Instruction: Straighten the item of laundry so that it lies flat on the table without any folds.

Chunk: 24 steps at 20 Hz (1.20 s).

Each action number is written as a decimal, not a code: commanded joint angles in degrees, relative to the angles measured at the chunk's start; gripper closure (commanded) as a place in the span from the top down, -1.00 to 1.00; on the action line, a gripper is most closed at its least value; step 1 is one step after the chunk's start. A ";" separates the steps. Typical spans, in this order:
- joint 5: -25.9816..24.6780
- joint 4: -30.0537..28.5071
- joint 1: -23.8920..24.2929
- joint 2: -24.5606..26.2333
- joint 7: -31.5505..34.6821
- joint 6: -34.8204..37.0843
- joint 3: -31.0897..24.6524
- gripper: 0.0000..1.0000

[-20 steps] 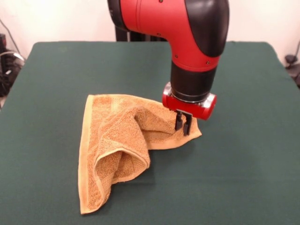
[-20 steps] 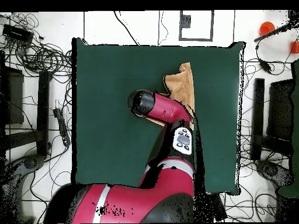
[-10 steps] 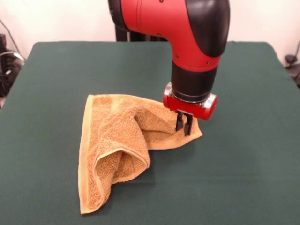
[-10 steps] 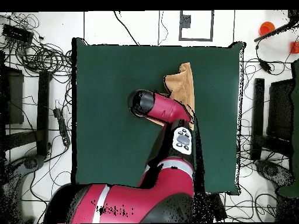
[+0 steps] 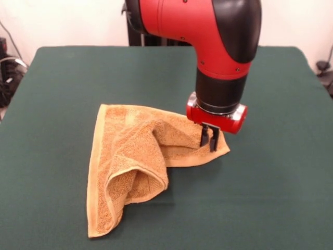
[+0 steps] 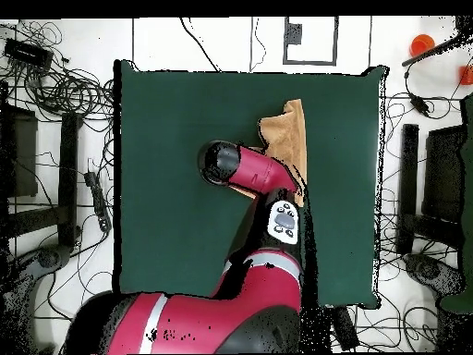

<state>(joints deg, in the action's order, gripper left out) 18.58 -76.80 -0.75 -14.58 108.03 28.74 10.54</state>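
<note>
A: Tool status?
B: I see it pinching the towel's right corner, fingers together on cloth.
A: Towel pos?
B: Mid table, still crumpled, big fold on top.

Tangled black cables lie on the pale floor at one side of the worktop. Beyond the far edge stands a dark framed box. An orange cup sits in a corner, and a dark stand flanks the other side.
</note>
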 commanded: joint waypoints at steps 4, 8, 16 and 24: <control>4.36 1.10 -3.59 1.98 15.53 5.30 -4.70 -1.00; 4.75 2.72 -4.21 2.17 16.09 6.94 -4.09 -1.00; 5.45 6.75 -5.50 2.62 17.35 10.83 -2.88 -1.00; 6.15 7.53 -7.09 2.23 17.54 11.77 -3.32 -1.00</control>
<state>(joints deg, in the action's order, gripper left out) 21.11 -70.54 -5.24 -14.40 108.03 34.67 10.62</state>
